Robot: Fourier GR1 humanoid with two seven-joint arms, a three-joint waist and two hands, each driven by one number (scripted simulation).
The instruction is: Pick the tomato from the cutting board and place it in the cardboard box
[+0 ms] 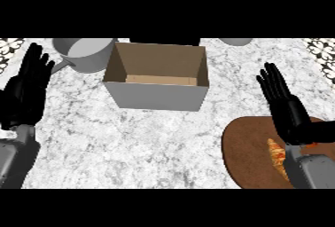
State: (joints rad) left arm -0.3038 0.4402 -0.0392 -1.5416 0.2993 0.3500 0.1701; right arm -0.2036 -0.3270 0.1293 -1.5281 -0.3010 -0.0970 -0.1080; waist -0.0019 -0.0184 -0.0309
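The right hand (286,108) has its fingers straight and together, tips pointing up the view toward the far edge, holding nothing. It hovers over the round brown board (248,150), which lies at the lower right of the counter (131,142). Just under the wrist a sliver of red shows — the tomato (311,144), mostly hidden by the hand and forearm, still on the board. Beside it lies an orange-yellow food item (277,155) whose kind cannot be told. The left hand (25,91) rests open at the left edge, fingers up. The box (157,94) stands open-topped at center — well apart from the board. A grey mug (83,54) touches its left rear corner.
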